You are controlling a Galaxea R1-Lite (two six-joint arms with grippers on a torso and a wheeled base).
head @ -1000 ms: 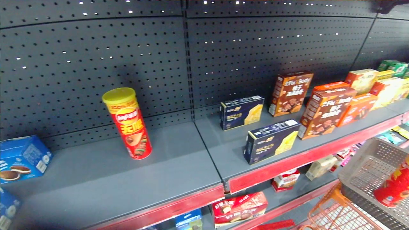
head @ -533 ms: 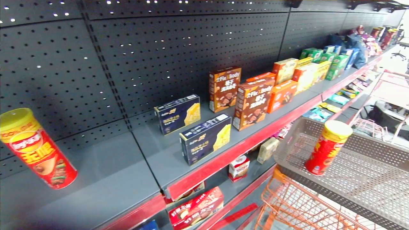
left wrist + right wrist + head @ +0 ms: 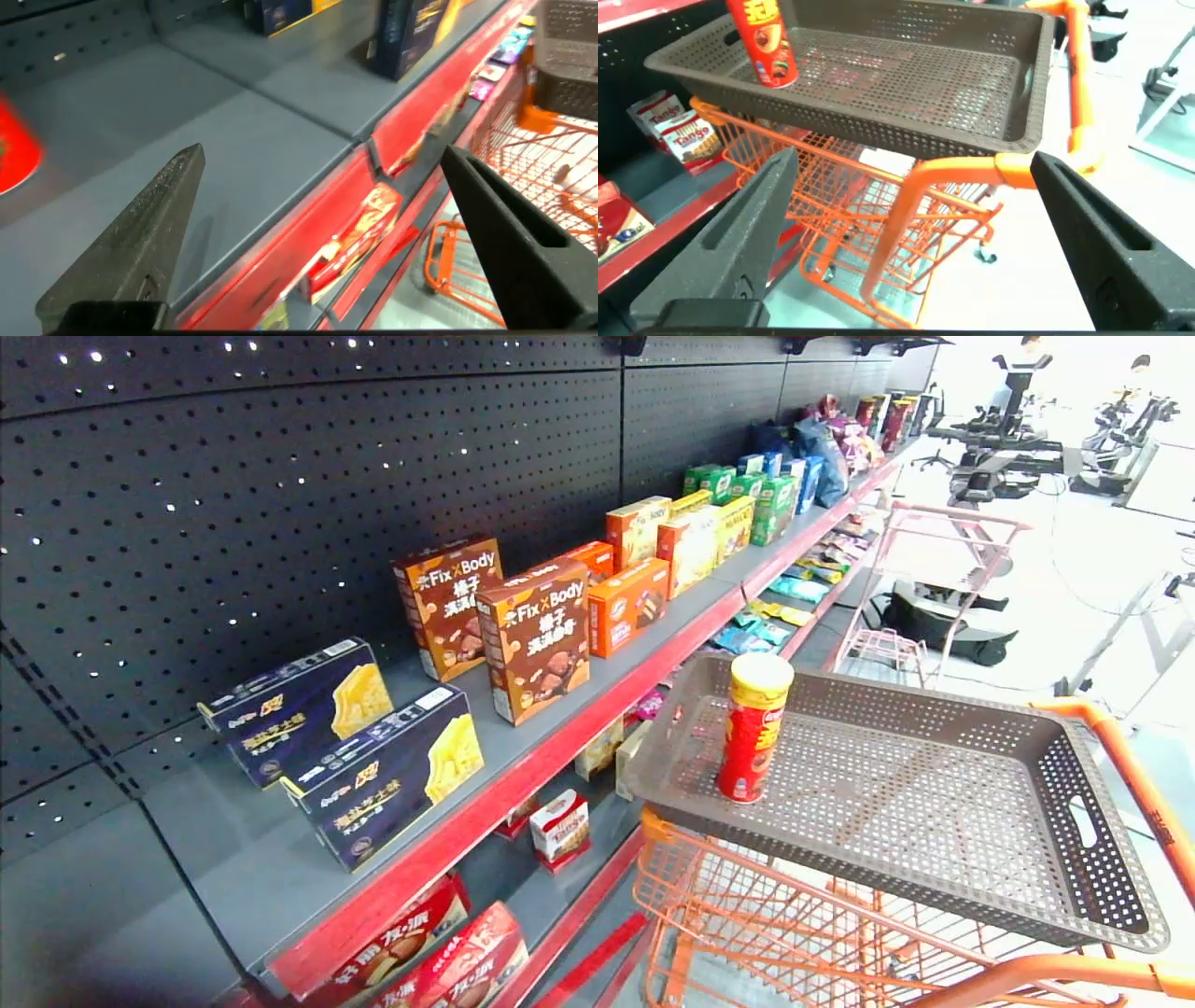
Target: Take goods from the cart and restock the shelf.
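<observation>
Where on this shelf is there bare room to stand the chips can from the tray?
Free: the grey shelf left of the navy boxes. Crowded: from the brown boxes through the orange boxes rightward, box beside box.

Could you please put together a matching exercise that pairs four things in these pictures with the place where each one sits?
Things:
1. chip can
2. brown tray
3. dark blue boxes
4. small red-and-white box

Places:
A. on the lower shelf
B. standing upright in the tray
C. on top of the orange cart
D. on the grey shelf, beside the brown boxes

Pairs: 1-B, 2-C, 3-D, 4-A
</observation>
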